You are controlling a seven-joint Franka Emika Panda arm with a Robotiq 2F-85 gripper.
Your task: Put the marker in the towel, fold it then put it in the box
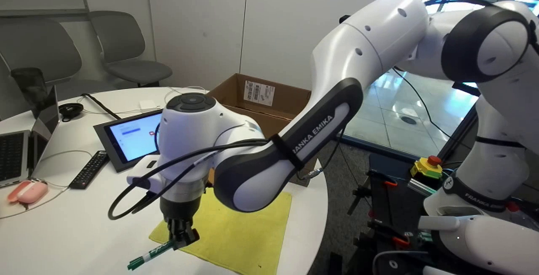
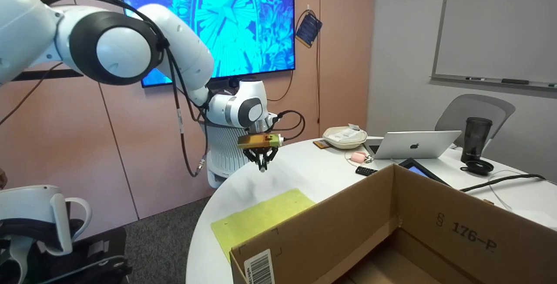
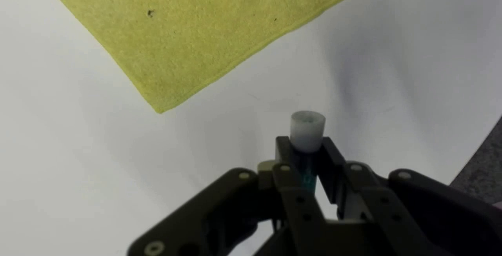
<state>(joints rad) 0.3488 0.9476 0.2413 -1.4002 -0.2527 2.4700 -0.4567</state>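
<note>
Marker (image 1: 150, 255) pinched in my gripper (image 1: 179, 242), I hold my arm (image 1: 353, 52) sloping from upper right to lower left of an exterior view, wrist (image 1: 181, 190) pointing down; the towel (image 1: 248, 230) lies bottom centre, the box (image 1: 271, 123) mid-frame.

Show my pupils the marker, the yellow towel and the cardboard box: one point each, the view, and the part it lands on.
Marker (image 1: 157, 251): in an exterior view, on its green barrel.
Towel (image 3: 194, 20): in the wrist view, on its upper face.
Box (image 2: 352, 218): in an exterior view, on a brown wall.
</note>
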